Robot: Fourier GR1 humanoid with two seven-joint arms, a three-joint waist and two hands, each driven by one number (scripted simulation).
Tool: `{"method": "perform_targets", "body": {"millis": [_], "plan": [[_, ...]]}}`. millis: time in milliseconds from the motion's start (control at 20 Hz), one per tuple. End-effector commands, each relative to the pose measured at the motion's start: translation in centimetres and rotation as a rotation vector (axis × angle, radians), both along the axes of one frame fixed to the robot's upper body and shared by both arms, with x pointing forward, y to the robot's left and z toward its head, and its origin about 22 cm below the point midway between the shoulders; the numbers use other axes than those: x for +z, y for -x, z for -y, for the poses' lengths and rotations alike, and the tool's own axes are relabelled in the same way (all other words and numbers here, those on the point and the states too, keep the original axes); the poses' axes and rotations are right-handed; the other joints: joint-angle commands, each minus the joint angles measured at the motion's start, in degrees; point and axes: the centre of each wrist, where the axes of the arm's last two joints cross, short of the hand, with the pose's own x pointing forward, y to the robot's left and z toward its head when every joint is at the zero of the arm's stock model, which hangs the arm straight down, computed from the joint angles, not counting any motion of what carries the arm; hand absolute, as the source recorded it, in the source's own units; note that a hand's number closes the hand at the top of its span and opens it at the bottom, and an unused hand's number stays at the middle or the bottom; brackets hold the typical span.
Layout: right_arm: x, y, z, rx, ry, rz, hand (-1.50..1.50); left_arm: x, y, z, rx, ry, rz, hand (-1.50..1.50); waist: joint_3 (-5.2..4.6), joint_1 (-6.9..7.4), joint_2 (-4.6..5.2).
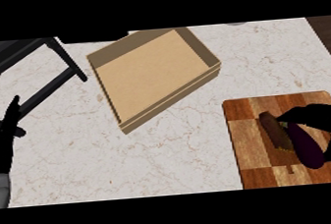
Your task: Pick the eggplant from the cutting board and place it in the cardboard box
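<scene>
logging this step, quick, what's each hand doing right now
Left hand: open, fingers straight, resting at the view's left edge, holding nothing.
Right hand: fingers curled around the eggplant on the cutting board.

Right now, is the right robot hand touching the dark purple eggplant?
Touching. In the head view, the right robot hand curls over the dark purple eggplant, no gap visible.

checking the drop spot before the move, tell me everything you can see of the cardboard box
The cardboard box is a shallow, open-topped tray of plain tan cardboard with low walls and a flat, bare floor; nothing lies in it. It sits flat on the marble counter, turned at an angle to the counter's edges, up and left of the cutting board. Neither hand touches it.
</scene>
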Motion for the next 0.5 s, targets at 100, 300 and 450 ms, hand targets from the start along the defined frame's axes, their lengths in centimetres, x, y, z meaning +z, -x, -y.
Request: {"method": "perform_targets", "body": {"millis": [100,300,450], "plan": [[-3.4,1.6,-0.9,-0.003,-0.046,0.129,1.50,-0.5,-0.6,0.2,0.014,0.013,-0.011,0.00,0.48,-0.24,0.55],[-0.4,0.2,-0.7,0.008,-0.044,0.200,1.50,-0.3,-0.5,0.1,0.009,0.004,-0.009,0.00,0.45,-0.36,0.40],[-1.7,0.1,-1.9,-0.026,-0.072,0.324,1.50,1.4,0.7,-1.2,0.003,-0.001,0.000,0.00,0.47,-0.08,0.35]]}}
